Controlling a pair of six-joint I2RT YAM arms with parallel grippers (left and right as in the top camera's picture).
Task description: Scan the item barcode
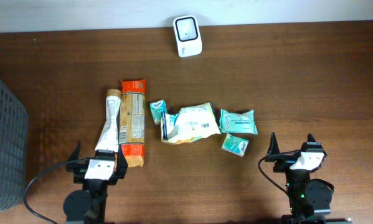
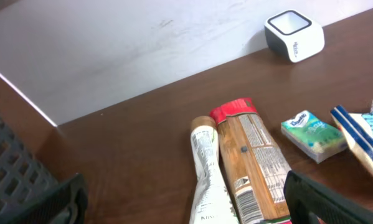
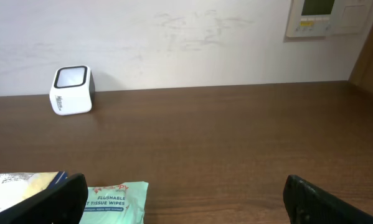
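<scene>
Overhead, scanner (image 1: 187, 36) at far edge of table (image 1: 311, 74), packets (image 1: 192, 122) in a row mid-table, wipes (image 1: 238, 122) nearest right gripper (image 1: 292, 150), orange pack (image 1: 134, 121) by left gripper (image 1: 97, 160), both jaws wide apart, empty.

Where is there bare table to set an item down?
Bare wood runs between the scanner and the snack bag, and right of the wipes pack to the table edge. Crowded mid-table, from the pasta bag to the wipes.

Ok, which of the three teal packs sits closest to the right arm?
The larger wipes pack, just above the small square teal pack; the third teal pack lies beyond the white bag.
</scene>
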